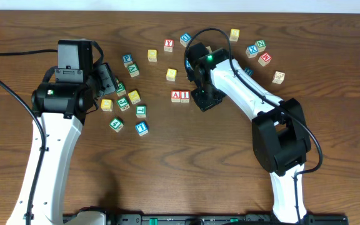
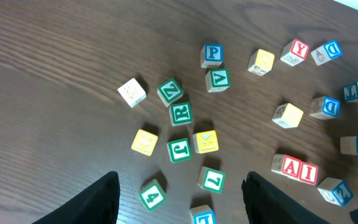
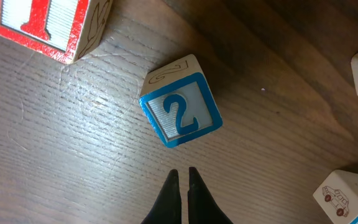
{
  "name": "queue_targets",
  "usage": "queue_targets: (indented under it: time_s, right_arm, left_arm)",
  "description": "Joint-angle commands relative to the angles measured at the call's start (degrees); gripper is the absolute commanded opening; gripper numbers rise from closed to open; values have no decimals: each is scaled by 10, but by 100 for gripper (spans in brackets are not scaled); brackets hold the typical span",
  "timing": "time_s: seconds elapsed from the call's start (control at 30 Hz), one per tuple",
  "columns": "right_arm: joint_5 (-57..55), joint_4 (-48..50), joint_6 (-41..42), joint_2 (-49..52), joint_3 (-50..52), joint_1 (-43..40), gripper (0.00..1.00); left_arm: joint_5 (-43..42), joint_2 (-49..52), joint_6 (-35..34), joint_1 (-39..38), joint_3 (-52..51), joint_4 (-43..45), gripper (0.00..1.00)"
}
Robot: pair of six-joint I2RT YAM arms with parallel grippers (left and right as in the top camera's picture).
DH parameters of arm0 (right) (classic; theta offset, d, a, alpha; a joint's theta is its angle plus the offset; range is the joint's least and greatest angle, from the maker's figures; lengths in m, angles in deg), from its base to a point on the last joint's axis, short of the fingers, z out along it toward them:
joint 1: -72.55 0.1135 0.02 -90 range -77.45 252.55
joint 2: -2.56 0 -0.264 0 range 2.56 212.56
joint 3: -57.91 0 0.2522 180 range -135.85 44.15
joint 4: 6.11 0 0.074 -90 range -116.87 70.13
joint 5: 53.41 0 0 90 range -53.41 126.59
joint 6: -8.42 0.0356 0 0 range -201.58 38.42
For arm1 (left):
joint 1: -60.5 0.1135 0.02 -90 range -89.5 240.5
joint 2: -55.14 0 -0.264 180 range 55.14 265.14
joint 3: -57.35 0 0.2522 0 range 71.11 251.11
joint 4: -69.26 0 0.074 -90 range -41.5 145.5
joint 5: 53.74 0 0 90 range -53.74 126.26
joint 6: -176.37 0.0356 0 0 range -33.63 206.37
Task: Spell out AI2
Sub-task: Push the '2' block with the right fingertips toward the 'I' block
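Blue-bordered wooden 2 cube (image 3: 181, 110), right wrist view: it lies flat on the brown wooden bench (image 3: 73, 143), digit up and turned askew. It is at 4 o'clock from the red-bordered wooden I cube (image 3: 42, 25) and clear of it. The right gripper (image 3: 183, 173) sits at the cube's 6 o'clock, fingers pressed together, holding nothing.

Overhead view: the red-bordered wooden A cube (image 1: 176, 95) and the I cube (image 1: 184, 95) touch in a row. The right gripper (image 1: 204, 99), at their 3 o'clock, hides the 2 cube. The left gripper (image 1: 108, 78) hangs over the loose cubes (image 1: 134, 97); its state is not readable here.

Left wrist view: the left gripper (image 2: 180, 180) is partly open and empty. The 2 cube (image 2: 335, 191) sits at 4 o'clock from A and I.

Step in hand, as judged: placing the third character. The next move calls for squaring the 2 cube and seating it against the I cube's 3 o'clock face, in line. Containers: none in view.
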Motion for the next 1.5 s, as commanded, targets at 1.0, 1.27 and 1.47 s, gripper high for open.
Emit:
queue_targets:
  time_s: [1.0,1.27,1.47]
  right_arm:
    - [12,103,-21,0,48,2,1]
    - [13,124,-20,0,48,9,1]
    - [18,131,-20,0,48,18,1]
  left_arm:
    - [2,1,-2,2,5,-10,63]
    - [2,1,-2,2,5,-10,63]
    - [2,1,-2,2,5,-10,63]
